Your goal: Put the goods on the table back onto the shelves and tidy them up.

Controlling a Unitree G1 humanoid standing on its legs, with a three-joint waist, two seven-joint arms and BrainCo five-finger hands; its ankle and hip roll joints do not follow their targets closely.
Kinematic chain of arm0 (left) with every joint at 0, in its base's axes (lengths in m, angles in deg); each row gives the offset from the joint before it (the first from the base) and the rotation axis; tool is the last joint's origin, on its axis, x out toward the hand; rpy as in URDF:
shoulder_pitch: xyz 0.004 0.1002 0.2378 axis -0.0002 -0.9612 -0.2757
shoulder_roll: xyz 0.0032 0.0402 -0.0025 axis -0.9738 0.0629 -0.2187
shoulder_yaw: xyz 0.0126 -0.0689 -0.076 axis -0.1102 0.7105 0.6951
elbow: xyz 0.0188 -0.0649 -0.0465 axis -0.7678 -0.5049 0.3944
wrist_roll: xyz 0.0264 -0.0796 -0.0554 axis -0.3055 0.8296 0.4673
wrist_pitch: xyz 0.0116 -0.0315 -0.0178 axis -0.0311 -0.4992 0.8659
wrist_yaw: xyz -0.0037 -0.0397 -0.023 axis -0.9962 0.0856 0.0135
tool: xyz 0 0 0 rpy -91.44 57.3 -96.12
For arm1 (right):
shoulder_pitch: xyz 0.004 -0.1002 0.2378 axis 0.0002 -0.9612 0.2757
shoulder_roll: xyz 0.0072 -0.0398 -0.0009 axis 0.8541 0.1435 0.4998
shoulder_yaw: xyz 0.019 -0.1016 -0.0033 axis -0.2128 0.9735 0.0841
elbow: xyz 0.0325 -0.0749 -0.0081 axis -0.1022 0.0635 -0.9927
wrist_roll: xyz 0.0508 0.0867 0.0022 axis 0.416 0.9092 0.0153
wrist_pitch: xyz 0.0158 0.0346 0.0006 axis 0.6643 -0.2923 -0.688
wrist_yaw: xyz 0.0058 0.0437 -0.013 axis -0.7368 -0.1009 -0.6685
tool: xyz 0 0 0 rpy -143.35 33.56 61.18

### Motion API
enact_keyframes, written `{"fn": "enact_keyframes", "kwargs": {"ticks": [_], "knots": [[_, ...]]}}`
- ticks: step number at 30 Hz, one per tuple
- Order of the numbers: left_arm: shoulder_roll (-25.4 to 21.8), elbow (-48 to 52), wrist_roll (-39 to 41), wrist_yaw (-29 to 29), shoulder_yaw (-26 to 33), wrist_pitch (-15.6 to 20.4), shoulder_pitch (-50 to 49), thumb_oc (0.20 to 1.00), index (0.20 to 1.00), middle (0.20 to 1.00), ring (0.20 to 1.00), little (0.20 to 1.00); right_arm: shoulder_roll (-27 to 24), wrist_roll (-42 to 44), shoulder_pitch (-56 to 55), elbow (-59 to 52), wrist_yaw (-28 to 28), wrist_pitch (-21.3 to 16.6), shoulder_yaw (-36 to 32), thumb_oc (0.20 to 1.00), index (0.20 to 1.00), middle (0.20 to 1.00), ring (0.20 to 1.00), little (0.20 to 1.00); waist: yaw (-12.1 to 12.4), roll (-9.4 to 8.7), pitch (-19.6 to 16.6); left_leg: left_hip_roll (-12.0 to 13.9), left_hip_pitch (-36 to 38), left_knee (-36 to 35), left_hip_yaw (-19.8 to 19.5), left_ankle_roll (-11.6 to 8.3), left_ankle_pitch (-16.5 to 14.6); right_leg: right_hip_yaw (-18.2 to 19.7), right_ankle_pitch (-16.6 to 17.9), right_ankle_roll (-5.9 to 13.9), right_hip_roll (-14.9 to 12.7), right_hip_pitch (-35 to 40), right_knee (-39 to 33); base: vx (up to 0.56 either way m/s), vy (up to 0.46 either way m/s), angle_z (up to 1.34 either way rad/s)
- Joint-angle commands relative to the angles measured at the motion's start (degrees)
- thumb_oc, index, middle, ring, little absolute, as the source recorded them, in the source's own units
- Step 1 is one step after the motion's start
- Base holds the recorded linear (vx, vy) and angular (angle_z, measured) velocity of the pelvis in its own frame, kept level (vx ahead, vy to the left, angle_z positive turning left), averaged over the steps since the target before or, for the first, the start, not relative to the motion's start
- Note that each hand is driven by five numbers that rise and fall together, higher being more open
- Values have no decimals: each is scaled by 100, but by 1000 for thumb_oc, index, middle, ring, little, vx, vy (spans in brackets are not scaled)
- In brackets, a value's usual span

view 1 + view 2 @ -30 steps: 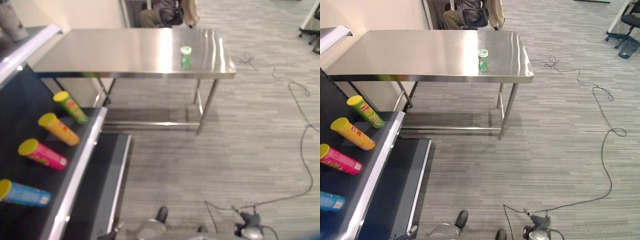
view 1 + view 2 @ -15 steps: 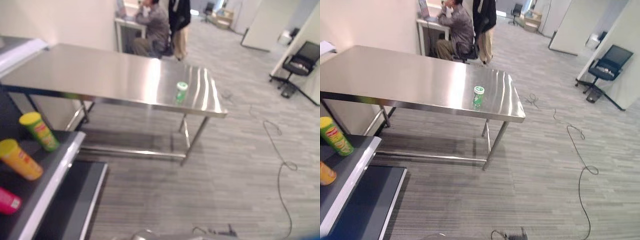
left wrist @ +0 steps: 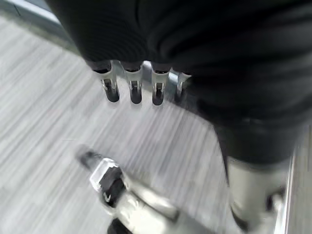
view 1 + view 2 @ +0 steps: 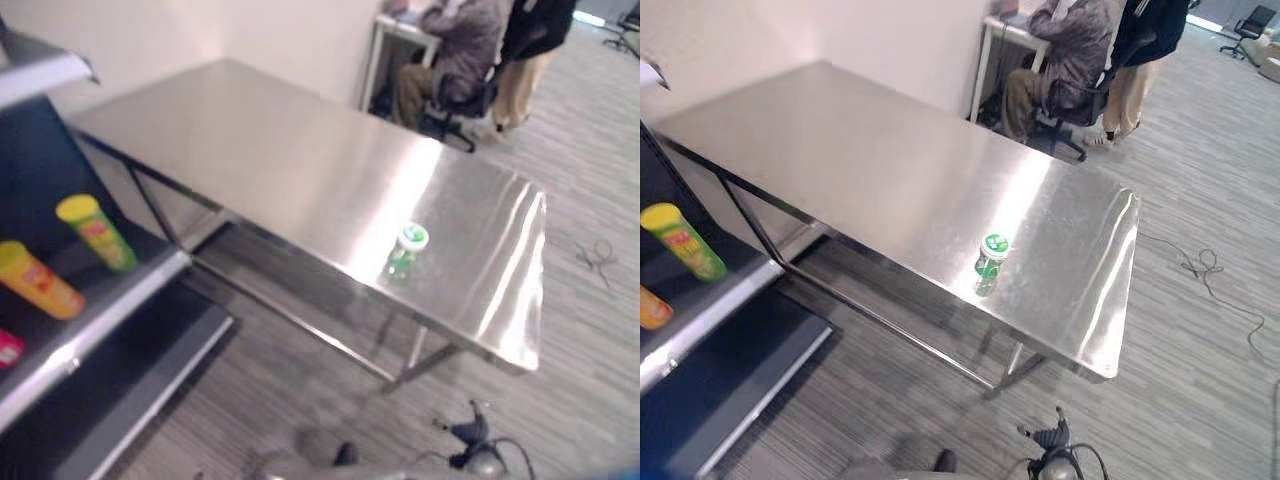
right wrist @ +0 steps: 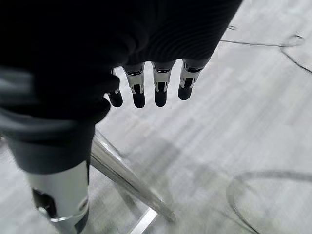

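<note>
One green-lidded container [image 4: 990, 263] stood upright on the steel surface [image 4: 870, 170], near its outer end, nothing beside it. Compared with a second before, the whole view had swung toward the surface; the container itself sat where it was, so the camera had moved, probably an approach. On the shelf [image 4: 95, 310] stood a green tube [image 4: 96, 231] and an orange one [image 4: 38, 281]. Left hand [image 3: 131, 83] and right hand [image 5: 151, 83] hung over the floor, fingers straight, holding nothing.

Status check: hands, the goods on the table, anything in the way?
Left hand and right hand open, hanging over floor, empty. Green bottle upright on table, untouched. Cans standing on shelf. Nothing around the bottle.
</note>
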Motion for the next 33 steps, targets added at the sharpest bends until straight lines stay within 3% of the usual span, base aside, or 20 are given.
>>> {"fn": "enact_keyframes", "kwargs": {"ticks": [1, 2, 4, 7, 18, 25, 29, 30, 33], "knots": [[11, -213, -177, -154, -20, 175, 523, 1000, 1000, 1000, 1000, 1000, -157, -279, -22, -352, -234, -119, -193, 1000, 1000, 1000, 1000, 1000, 153, 458, 9, 632, 366, -2322, 617, 159, 1618, -383, -314, 1067, -740, 44, 171, 95, 154, 11], [14, -214, -177, -154, -20, 177, 521, 1000, 1000, 1000, 1000, 1000, -159, -279, -26, -357, -234, -116, -192, 1000, 1000, 1000, 1000, 1000, 168, 462, 16, 640, 383, -2325, 633, 158, 1614, -367, -315, 1066, -735, 50, 174, 86, 170, -21], [11, -286, -182, -181, 57, 183, 374, 1000, 1000, 1000, 1000, 1000, -117, -398, -262, -782, -331, -109, -279, 1000, 1000, 1000, 1000, 1000, -38, 577, -221, 664, 634, -2325, 870, 5, 1577, -376, -279, 1099, -731, 72, 139, 88, 159, -53], [28, -283, -247, -137, 80, 198, 317, 1000, 1000, 1000, 1000, 1000, -72, -561, -425, -859, -273, -56, -240, 1000, 1000, 1000, 1000, 1000, -131, 621, -326, 641, 825, -2325, 1099, -6, 1493, -297, -195, 1170, -824, 103, 69, 58, 174, -44], [107, -330, -399, -1, -99, 221, 314, 1000, 1000, 1000, 1000, 1000, 148, -371, -806, -329, -29, 35, -521, 1000, 1000, 1000, 1000, 1000, -424, 665, -356, 473, 1156, -2325, 1392, 142, 1220, -66, -68, 1372, -1122, 145, 75, 3, 119, -19], [183, -579, -426, 242, -106, 154, 149, 1000, 1000, 1000, 1000, 1000, 25, 923, -879, 489, -1, -88, -1755, 1000, 1000, 1000, 1000, 1000, -837, 794, -479, 337, 1373, -2325, 1659, 234, 1031, 275, 45, 1481, -1284, 77, 96, 22, 115, -23], [91, -558, -383, 290, -108, 141, 130, 1000, 1000, 1000, 1000, 1000, -278, 1791, -1009, 494, -132, -275, -2553, 1000, 1000, 1000, 1000, 1000, -1033, 824, -497, 284, 1439, -2325, 1780, 266, 958, 462, 117, 1538, -1333, 0, 110, 9, 65, -20], [33, -520, -401, 330, -122, 124, 128, 1000, 1000, 1000, 1000, 1000, -526, 2316, -1081, 423, -284, -415, -3116, 1000, 1000, 1000, 1000, 1000, -1143, 833, -506, 246, 1462, -2325, 1825, 284, 915, 549, 166, 1566, -1357, -35, 108, 5, 64, -25], [-12, -433, -479, 385, -193, 91, 115, 1000, 1000, 1000, 1000, 1000, -766, 2682, -1183, 200, -473, -530, -3604, 1000, 1000, 1000, 1000, 1000, -1214, 855, -516, 208, 1483, -2325, 1847, 301, 875, 596, 211, 1598, -1387, -57, 94, 5, 56, -14]]}}
